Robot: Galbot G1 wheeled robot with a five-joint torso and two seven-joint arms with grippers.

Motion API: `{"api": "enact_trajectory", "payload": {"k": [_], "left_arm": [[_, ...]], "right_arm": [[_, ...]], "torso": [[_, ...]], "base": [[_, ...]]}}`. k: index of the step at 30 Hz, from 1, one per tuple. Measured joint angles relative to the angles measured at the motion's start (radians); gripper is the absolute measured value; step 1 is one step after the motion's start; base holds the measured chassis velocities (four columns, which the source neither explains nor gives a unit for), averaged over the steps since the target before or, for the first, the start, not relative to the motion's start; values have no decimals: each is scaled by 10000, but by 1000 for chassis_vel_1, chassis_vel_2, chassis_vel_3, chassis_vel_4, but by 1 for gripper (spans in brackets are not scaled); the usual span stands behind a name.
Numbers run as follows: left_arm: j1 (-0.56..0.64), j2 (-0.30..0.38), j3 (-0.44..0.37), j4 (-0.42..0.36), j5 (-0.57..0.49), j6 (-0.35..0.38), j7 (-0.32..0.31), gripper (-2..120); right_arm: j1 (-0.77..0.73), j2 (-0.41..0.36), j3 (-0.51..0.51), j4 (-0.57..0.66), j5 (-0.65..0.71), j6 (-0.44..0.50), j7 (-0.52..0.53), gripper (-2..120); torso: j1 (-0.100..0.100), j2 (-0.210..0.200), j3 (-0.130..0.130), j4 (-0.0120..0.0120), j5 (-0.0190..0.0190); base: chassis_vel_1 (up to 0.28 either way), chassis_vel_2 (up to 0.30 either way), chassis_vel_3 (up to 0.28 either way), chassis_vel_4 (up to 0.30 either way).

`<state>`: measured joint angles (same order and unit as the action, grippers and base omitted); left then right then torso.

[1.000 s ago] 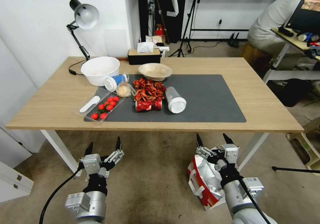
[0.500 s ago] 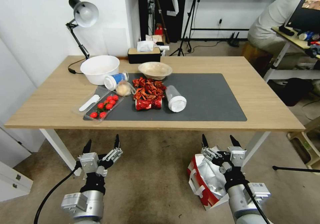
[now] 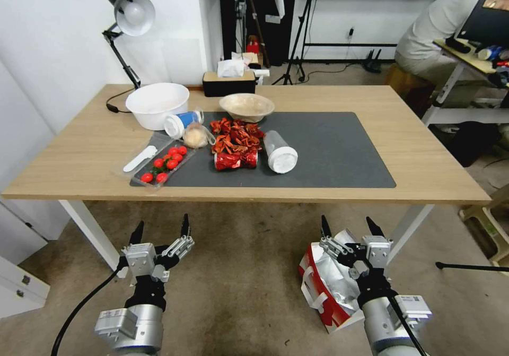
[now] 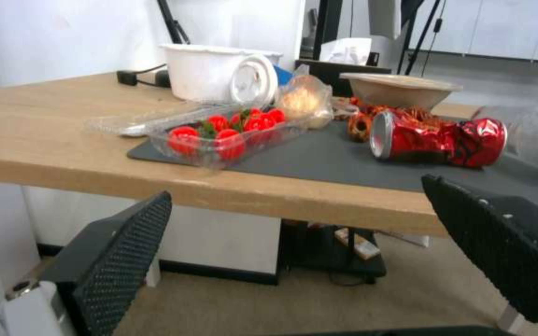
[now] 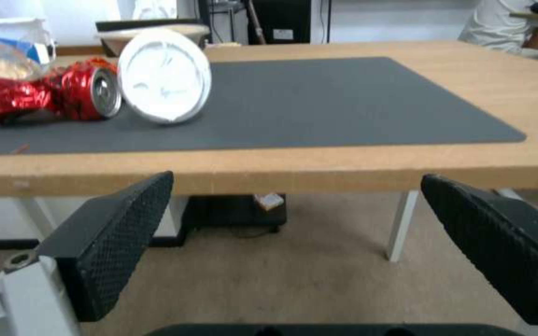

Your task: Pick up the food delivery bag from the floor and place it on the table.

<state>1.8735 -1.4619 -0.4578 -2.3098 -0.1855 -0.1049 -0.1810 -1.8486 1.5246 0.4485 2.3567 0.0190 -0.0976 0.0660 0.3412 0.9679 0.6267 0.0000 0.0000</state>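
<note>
Since the earlier frames the whole head view has shifted: table sits a little higher and wider in frame, so the camera moved, not the things on it; the right claw has slid slightly outward and down over the bag, while the left claw is about where it was. Both claws are held low in front of the table's near edge, jaws spread wide, nothing between them; both wrist views confirm the gap. Bag is on the floor by the right front table leg, standing upright with its foil-lined mouth showing, red side and white handles toward the robot, partly hidden under the right arm. Step in hand, by my reading: approach, before any grasp; the bag is not yet lifted. Next move likely calls for lowering the right claw to a handle or the rim, and the crumpled foil and soft paper may give under the jaws. Table top is light wood with a dark grey mat; the mat's right half is bare, which looks the natural spot for the bag. Left half carries a white bowl, a beige bowl, a tray of tomatoes, a crushed red can and a toppled white-lidded cup. Desk lamp at the back left corner; beige carpet floor; tripods and cables behind.
</note>
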Motion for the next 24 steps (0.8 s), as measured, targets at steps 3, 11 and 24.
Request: {"api": "enact_trajectory", "payload": {"k": [3,11,24], "left_arm": [[61,6,-14,-79,22,39,0,100],[123,10,-70,-139,32,67,7,100],[149,-36,-58,-106,69,131,1,100]], "right_arm": [[1,20,-23,-29,-9,-56,-15,100],[17,51,-43,-69,-11,-147,10,100],[98,68,-16,-310,-11,-250,38,100]], "torso": [[-82,-200,-119,0,0],[-231,-542,-312,0,0],[-507,-1201,-693,0,0]], "base": [[0,0,0,0],[0,0,0,0],[0,0,0,0]]}}
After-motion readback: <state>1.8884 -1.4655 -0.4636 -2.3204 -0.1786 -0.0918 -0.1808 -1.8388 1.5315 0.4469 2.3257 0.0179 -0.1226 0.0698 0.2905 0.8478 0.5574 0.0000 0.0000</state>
